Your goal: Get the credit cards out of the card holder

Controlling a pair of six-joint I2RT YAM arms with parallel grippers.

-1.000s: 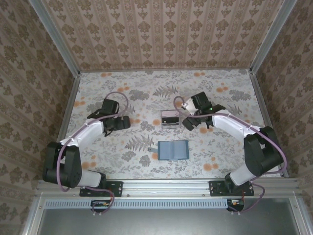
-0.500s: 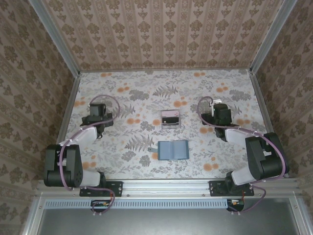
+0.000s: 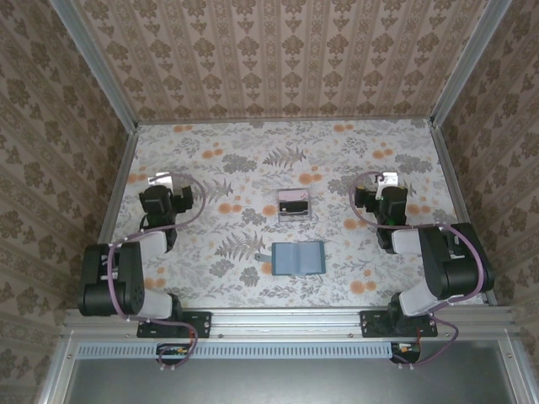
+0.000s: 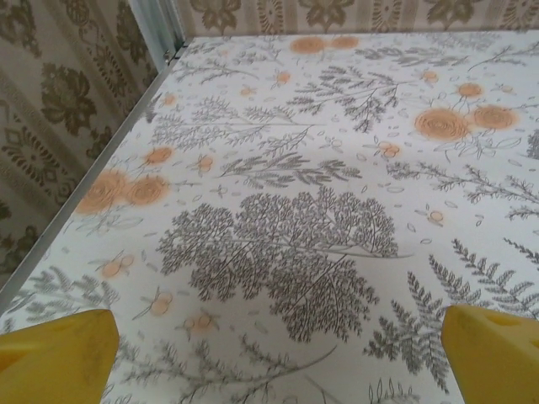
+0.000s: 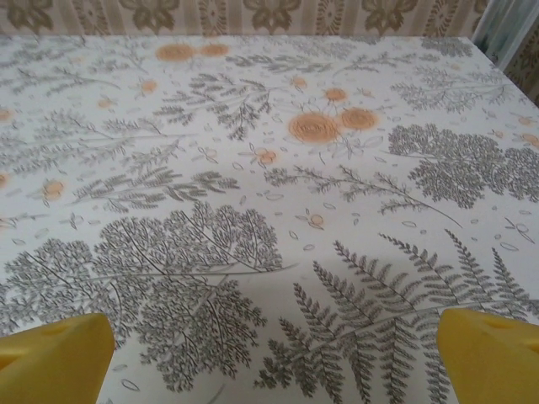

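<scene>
This is a staged robot test cell, not a lived-in room. Damask-patterned wall panels [image 3: 286, 59] box in a floral-printed tabletop [image 3: 253, 168] on three sides. Bare aluminium posts [image 3: 95, 59] join the panels at the upper corners of the frame. Along the bottom edge, an aluminium rail [image 3: 286, 318] carries two bolted arm bases [image 3: 181, 322].
</scene>
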